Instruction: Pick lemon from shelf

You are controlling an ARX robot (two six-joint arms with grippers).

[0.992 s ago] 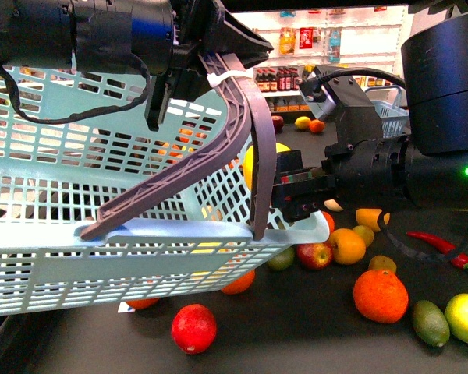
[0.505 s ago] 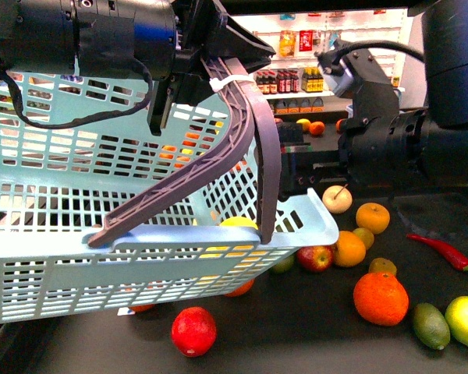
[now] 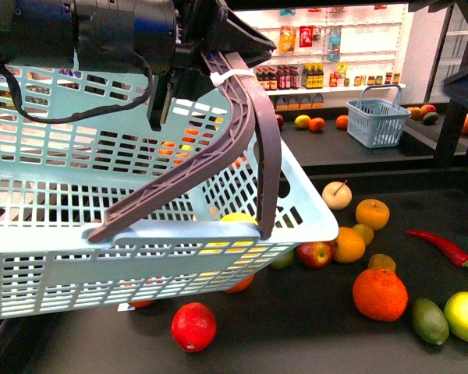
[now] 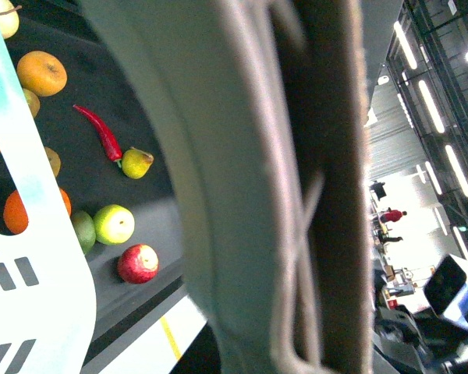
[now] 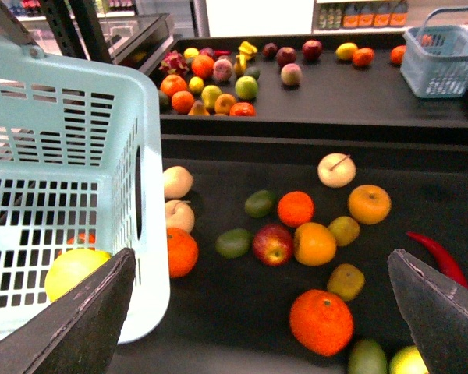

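Note:
A yellow lemon lies inside the light blue basket, seen through its slotted wall; it also shows in the right wrist view. My left gripper is shut on the basket's grey-purple handle and holds the basket above the black shelf deck. The handle crosses the left wrist view. My right gripper is open and empty, above the loose fruit beside the basket. The right gripper is out of the front view.
Loose fruit lies on the deck: oranges, an apple, a red fruit, a chilli. The upper tier holds another lemon and a small blue basket. White shelves of bottles stand behind.
My right arm held the lemon over the basket, let it go into the basket, then drew back to the right out of the front view. The basket has barely moved.

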